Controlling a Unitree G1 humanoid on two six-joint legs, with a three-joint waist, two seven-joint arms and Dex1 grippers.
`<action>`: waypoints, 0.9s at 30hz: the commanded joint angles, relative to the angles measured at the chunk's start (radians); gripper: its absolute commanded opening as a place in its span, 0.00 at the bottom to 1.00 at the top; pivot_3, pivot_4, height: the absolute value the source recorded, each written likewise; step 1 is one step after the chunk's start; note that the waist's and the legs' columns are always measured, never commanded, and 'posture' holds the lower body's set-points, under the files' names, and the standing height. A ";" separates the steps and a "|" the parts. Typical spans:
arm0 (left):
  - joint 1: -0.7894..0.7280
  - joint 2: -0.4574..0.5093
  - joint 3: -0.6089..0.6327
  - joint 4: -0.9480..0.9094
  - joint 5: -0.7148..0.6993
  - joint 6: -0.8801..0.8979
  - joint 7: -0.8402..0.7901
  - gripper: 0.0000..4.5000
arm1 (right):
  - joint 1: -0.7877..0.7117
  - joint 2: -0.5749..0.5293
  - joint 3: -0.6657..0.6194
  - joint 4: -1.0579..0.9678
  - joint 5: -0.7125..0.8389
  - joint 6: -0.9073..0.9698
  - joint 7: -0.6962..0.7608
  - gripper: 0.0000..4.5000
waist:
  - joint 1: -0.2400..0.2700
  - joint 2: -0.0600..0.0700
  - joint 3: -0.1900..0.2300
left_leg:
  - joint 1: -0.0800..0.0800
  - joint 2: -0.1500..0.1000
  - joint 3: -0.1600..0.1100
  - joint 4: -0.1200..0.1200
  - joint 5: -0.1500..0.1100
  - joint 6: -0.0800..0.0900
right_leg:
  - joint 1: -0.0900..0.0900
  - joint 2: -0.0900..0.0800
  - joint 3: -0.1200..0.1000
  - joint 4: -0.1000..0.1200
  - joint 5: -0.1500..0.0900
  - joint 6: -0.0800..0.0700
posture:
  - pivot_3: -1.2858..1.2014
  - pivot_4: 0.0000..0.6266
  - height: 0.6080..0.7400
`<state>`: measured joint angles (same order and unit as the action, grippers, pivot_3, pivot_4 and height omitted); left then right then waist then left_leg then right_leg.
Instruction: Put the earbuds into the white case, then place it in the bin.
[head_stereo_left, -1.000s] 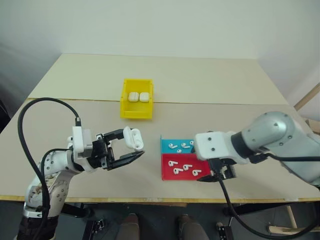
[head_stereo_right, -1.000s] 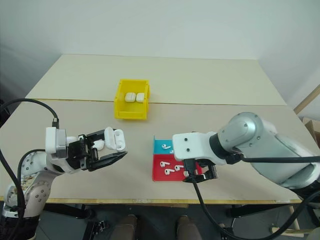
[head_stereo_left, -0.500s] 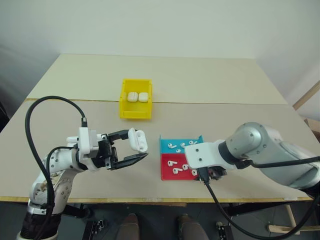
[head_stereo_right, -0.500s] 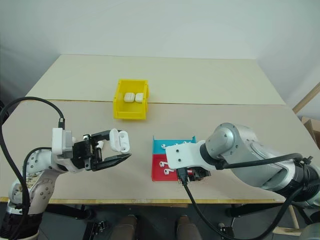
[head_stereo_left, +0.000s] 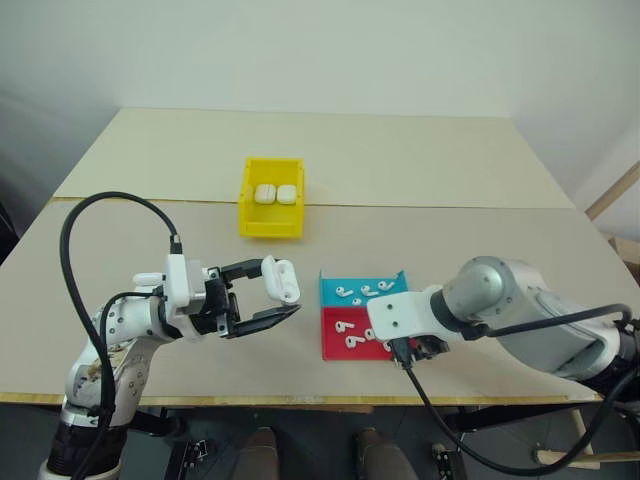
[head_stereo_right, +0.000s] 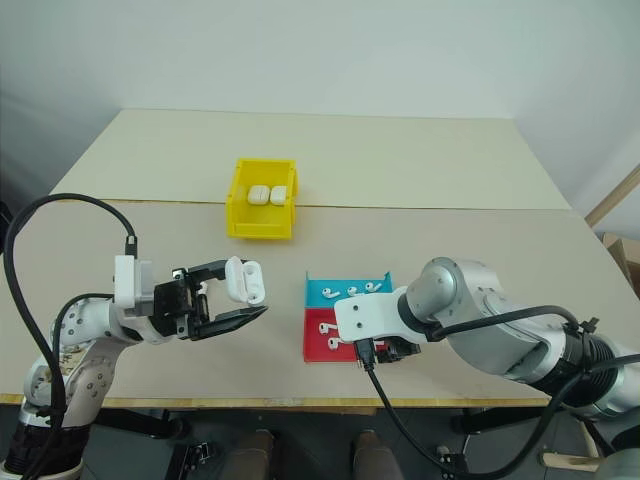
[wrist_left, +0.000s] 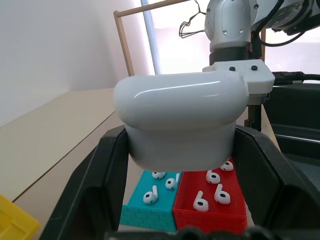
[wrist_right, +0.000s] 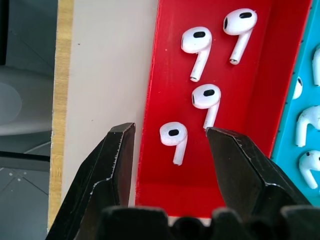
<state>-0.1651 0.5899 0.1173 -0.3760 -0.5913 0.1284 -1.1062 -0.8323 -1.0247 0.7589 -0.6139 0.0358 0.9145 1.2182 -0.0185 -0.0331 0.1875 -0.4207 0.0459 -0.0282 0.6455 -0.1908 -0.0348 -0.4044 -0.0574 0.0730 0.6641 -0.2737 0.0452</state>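
My left gripper (head_stereo_left: 281, 290) is shut on the white case (head_stereo_left: 279, 279), holding it above the table to the left of the tray; the case (wrist_left: 180, 120) sits between both black fingers. My right gripper (wrist_right: 170, 131) points down into the tray's red half, open. Its fingertips straddle one earbud (wrist_right: 173, 135) without touching it. Other earbuds (wrist_right: 205, 96) lie beside it, and more lie in the blue half (head_stereo_left: 362, 291). The yellow bin (head_stereo_left: 271, 226) stands farther back on the table.
Two white cases (head_stereo_left: 277, 194) lie inside the bin. The blue-and-red tray (head_stereo_left: 330, 287) sits near the table's front edge (head_stereo_left: 300, 401), and its red side wall runs beside one of my right fingers (wrist_right: 117, 160). A seam crosses the table under the bin.
My right arm has swung in and sunk onto the tray's red half. The left gripper has kept still with the case in it.
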 joint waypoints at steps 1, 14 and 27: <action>-0.012 -0.001 0.005 -0.018 -0.001 -0.028 0.010 0.62 | 0.012 0.009 0.001 0.011 -0.046 -0.038 0.006 0.61 | 0.000 0.000 0.000 | 0.000 0.000 0.000 0.000 0.000 0.000 | 0.000 0.000 0.000 0.000 0.000 0.000 | 0.52 0.24 1.00; -0.001 0.009 0.001 -0.030 0.010 -0.018 0.018 0.62 | 0.055 0.026 -0.007 0.053 -0.110 -0.100 0.040 0.61 | 0.000 0.000 0.000 | 0.000 0.000 0.000 0.000 0.000 0.000 | 0.000 0.000 0.000 0.000 0.000 0.000 | 0.52 0.24 1.00; 0.015 0.012 0.002 -0.031 0.037 -0.027 0.024 0.62 | 0.074 0.052 -0.018 0.087 -0.168 -0.144 0.066 0.57 | 0.000 0.000 0.000 | 0.000 0.000 0.000 0.000 0.000 0.000 | 0.000 0.000 0.000 0.000 0.000 0.000 | 0.52 0.24 1.00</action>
<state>-0.1494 0.5935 0.1164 -0.3764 -0.5519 0.1283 -1.0855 -0.7600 -0.9707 0.7737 -0.5193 -0.1145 0.7910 1.2769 -0.0184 -0.0330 0.1875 -0.4206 0.0459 -0.0286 0.6455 -0.1908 -0.0348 -0.4042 -0.0573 0.0728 0.6641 -0.2737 0.0452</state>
